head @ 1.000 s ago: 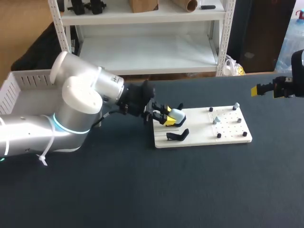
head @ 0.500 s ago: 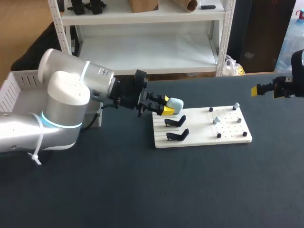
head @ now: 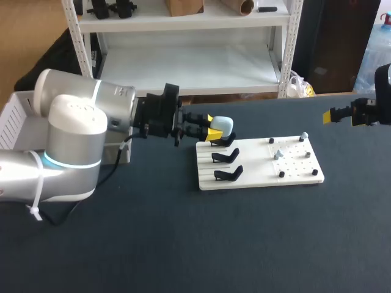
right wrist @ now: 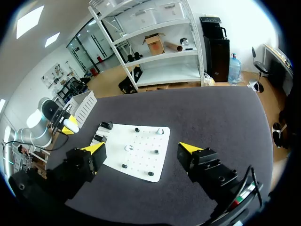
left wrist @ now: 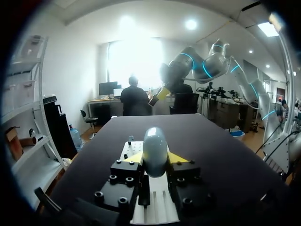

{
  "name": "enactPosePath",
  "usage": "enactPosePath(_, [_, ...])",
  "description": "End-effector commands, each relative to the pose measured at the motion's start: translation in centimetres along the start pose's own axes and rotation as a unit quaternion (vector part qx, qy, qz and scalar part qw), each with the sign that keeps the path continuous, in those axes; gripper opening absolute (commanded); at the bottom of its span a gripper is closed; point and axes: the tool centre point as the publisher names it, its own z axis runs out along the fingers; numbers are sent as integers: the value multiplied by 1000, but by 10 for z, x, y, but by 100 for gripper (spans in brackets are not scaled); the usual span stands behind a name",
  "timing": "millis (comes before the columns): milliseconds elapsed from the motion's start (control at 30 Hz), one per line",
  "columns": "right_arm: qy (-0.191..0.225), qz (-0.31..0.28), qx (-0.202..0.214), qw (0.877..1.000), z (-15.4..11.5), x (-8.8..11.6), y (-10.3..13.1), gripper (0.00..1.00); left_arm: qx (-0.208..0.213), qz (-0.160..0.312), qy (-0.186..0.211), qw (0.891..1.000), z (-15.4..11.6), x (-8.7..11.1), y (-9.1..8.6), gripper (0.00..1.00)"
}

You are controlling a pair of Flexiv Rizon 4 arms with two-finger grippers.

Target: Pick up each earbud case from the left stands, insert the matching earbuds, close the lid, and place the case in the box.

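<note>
Fig. 1 | My left fingers (head: 212, 133) clenched on the pale blue earbud case (head: 223, 125), held just above the black stands (head: 226, 157) on the white board (head: 293, 172), free for loading | my right fingers (head: 335, 115) spread, empty, waiting well apart | versus 1 s earlier: case lifted off its stand, drawn back; right arm unmoved.

No text, number, label or sign can be read in any view. The earbud case (left wrist: 155, 149), held between the fingers of the left gripper (left wrist: 155, 158), shows a plain pale shell. A small dark mark on the left arm's casing (head: 124, 91), behind that gripper, may be print, but it is too small to read.
</note>
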Motion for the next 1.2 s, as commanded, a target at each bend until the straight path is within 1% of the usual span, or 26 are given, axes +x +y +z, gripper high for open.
enactPosePath(33, [0, 0, 0, 1000, 0, 0, 0, 100, -14, 1, -2, 1000, 0, 0, -3, 0])
enactPosePath(367, [0, 0, 0, 1000, 0, 0, 0, 100, -14, 1, -2, 1000, 0, 0, -3, 0])
enactPosePath(400, [0, 0, 0, 1000, 0, 0, 0, 100, -12, -14, -24, 1000, -3, 3, -7, 0])
enactPosePath(433, [0, 0, 0, 1000, 0, 0, 0, 100, -19, -21, -36, 999, -5, 5, -11, 0])
enactPosePath(467, [0, 0, 0, 1000, 0, 0, 0, 100, -24, -20, -36, 999, -6, 6, -15, 0])
enactPosePath(533, [0, 0, 0, 1000, 0, 0, 0, 100, -26, -21, -54, 998, -5, 5, -21, 0])
enactPosePath(667, [0, 0, 0, 1000, 0, 0, 0, 100, -20, -19, -70, 997, -1, 1, -26, 0])
enactPosePath(700, [5, -2, -5, 1000, -1, 1, 2, 100, -18, -17, -71, 997, 0, 0, -27, 0])
enactPosePath(800, [21, -24, -1, 999, 0, 9, 13, 100, -9, -7, -75, 997, 5, -2, -29, 0])
enactPosePath(933, [34, -45, -4, 998, -3, 24, 34, 100, 2, -2, -78, 997, 12, -2, -28, 0])
enactPosePath(1100, [45, -68, -1, 997, -10, 39, 59, 100, 13, 0, -78, 997, 17, -2, -24, 0])
enactPosePath(1200, [56, -80, -8, 995, -14, 46, 75, 100, 18, -1, -83, 996, 19, -2, -21, 0])
